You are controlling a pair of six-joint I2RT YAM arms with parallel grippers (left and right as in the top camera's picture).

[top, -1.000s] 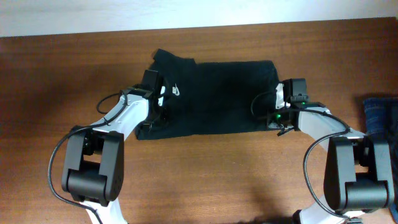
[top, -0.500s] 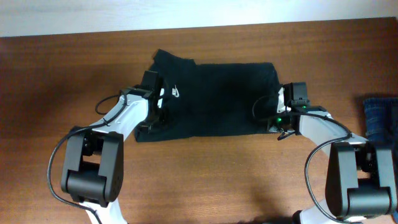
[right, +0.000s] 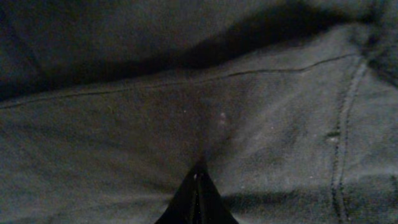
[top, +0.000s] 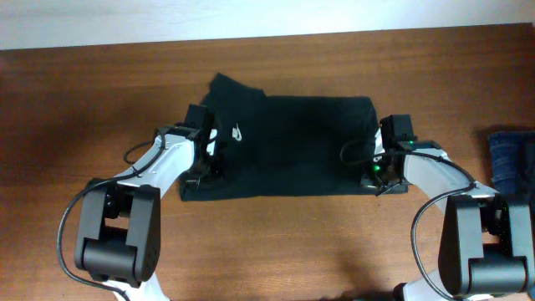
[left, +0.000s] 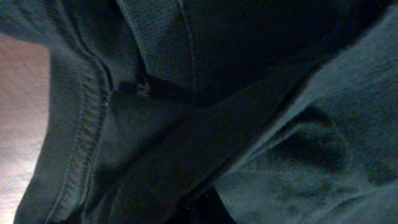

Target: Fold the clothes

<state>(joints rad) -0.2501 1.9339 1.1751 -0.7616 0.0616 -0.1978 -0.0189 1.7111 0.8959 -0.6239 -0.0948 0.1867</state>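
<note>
Brown bench (top: 75,125), black T-shirt (top: 292,142): my left claw (top: 206,159) at nine, right claw (top: 383,164) at three o'clock, both pinching fabric for an even fold.

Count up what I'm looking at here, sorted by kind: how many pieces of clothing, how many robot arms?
Black T-shirt: 1
Blue denim garment: 1
Robot arms (left arm, right arm): 2
Total: 4

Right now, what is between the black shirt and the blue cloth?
In the overhead view, the right arm crosses that gap, over bare table; nothing else lies between the shirt and the blue cloth.
</note>
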